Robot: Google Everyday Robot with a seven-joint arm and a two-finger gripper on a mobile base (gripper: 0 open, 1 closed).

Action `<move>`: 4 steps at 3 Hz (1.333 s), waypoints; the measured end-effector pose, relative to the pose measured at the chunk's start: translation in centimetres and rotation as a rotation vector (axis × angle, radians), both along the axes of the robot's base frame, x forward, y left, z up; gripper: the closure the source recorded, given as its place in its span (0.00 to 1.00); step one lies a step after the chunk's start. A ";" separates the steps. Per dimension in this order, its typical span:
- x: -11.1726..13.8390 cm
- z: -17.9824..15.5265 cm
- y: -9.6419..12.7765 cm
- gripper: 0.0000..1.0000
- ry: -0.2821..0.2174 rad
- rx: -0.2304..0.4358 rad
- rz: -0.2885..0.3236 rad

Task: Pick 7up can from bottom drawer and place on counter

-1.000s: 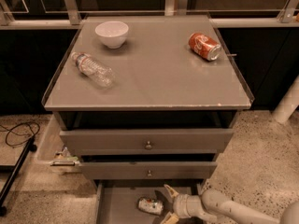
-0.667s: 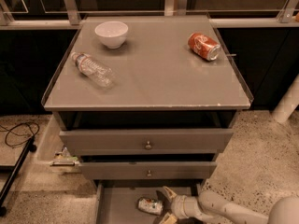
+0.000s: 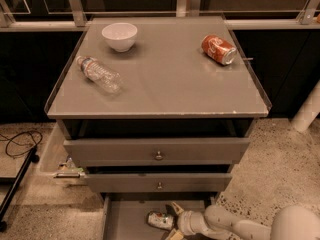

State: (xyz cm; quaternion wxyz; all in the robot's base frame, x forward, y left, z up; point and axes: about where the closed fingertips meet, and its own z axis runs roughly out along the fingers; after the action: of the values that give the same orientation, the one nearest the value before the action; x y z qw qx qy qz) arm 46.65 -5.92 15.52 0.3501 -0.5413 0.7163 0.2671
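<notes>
The 7up can (image 3: 159, 220), pale silver with green and red marks, lies on its side on the floor of the open bottom drawer (image 3: 125, 220) at the lower edge of the view. My gripper (image 3: 173, 220) reaches in from the right at the can's right end. It is open, with one finger (image 3: 176, 207) behind the can and the other in front of it. I cannot tell whether the fingers touch the can. The grey counter (image 3: 165, 84) is above, over two knobbed drawers.
On the counter are a white bowl (image 3: 119, 35) at the back left, a clear plastic bottle (image 3: 98, 74) lying at the left, and an orange-red can (image 3: 218, 49) lying at the back right. The two upper drawers stand slightly out. A black cable (image 3: 15, 144) lies on the floor at left.
My gripper and forearm have shifted slightly left toward the can. The arm's elbow now shows larger at the bottom right. The can has not moved.
</notes>
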 end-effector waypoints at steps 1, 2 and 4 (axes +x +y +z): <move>0.4 -1.0 1.2 0.00 0.008 0.002 -0.002; 0.4 -2.3 1.7 0.00 0.028 -0.010 -0.010; 0.4 -2.4 1.7 0.43 0.028 -0.010 -0.010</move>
State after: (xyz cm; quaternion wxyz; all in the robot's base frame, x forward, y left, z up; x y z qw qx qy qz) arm 47.01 -4.26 13.17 0.3387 -0.5358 0.7250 0.2694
